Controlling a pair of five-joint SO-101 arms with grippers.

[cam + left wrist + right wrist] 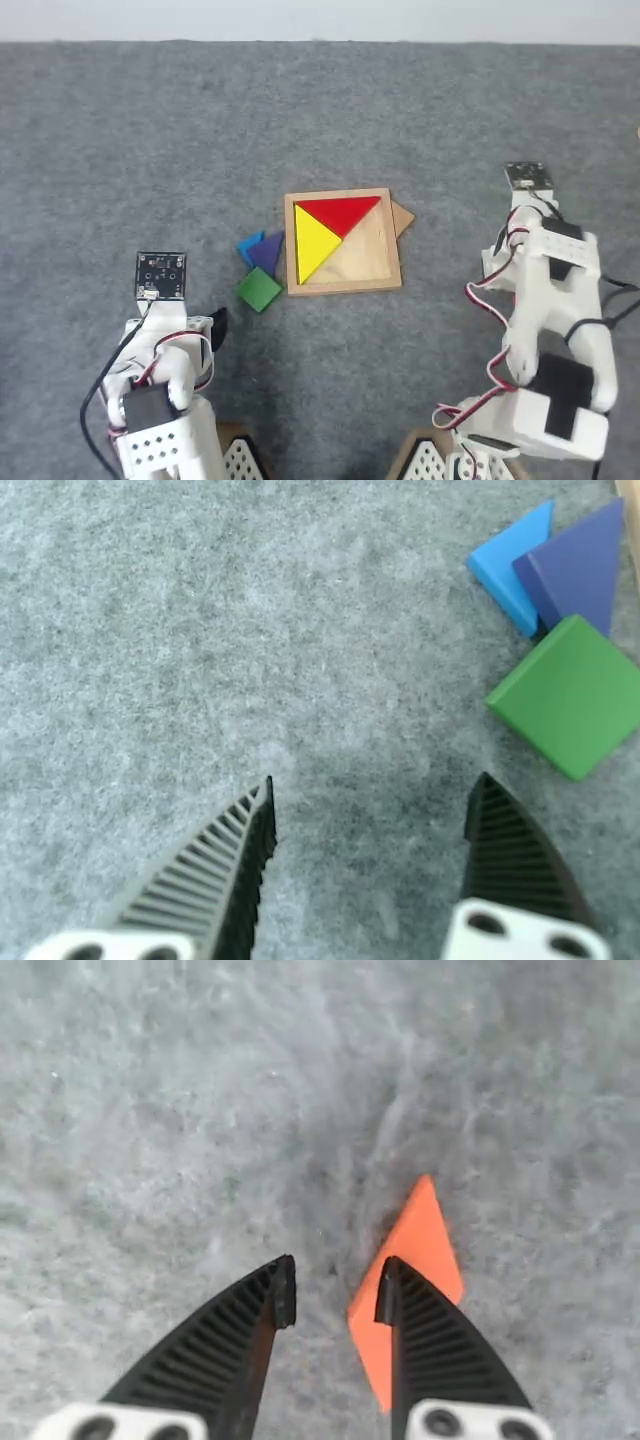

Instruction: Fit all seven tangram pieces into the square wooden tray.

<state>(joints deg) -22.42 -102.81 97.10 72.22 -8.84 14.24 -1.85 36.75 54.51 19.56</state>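
The square wooden tray [345, 288] holds two pieces: the red triangle [340, 212] along its far edge and the yellow triangle [312, 245] along its left edge. The rest of its floor is bare. Just off the tray's left edge lie the blue piece [249, 246], the purple triangle [268, 252] against it, and the green square [259, 290]. A tan piece [403, 218] pokes out at the tray's far right corner (on the rim or beside it, I cannot tell).

The left gripper [376, 780] hangs spread wide over bare felt on the tray's left, near the green square. The right gripper [336, 1261], well off to the tray's right, is parted only narrowly and holds nothing. An orange piece [420, 1250] lies flat on the felt beneath one finger.

If the right gripper closes here, it would likely pinch felt or skid the thin orange piece away. On the left, lifting the purple triangle could drag the blue piece, and a nudged green square could jolt the tray and unseat the triangles.
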